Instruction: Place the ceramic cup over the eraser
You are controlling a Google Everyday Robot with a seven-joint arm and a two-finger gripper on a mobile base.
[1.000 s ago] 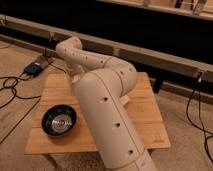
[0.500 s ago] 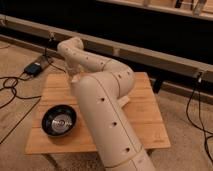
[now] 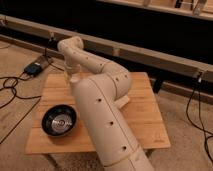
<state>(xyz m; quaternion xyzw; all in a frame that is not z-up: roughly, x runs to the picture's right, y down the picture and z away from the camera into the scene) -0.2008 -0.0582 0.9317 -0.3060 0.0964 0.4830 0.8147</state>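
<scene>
On the floor at far left I see a small dark box (image 3: pixel 33 68) with cables (image 3: pixel 11 82) running off it. The wooden table (image 3: pixel 145 117) begins just right of that. Near its front left corner sits the wide black bowl (image 3: pixel 45 121), upright. In its bottom there is a bright round patch, and I cannot tell whether that is an object or only sheen.

The white arm (image 3: pixel 100 115) rises from the near edge and covers the middle of the table. It bends at the elbow, reaches back left and then turns down over the table's far left part. The gripper (image 3: pixel 74 76) hangs there, pointing down some way above the tabletop and well behind the bowl. It is partly open, and I cannot tell whether it is holding anything. A pale bit shows at its tip, and I cannot tell whether that is the ceramic cup. The eraser is hidden from me.

Right of the arm, a pale flat block (image 3: pixel 123 102) peeks out on the tabletop. Another cable (image 3: pixel 190 107) trails across the floor at far right.
</scene>
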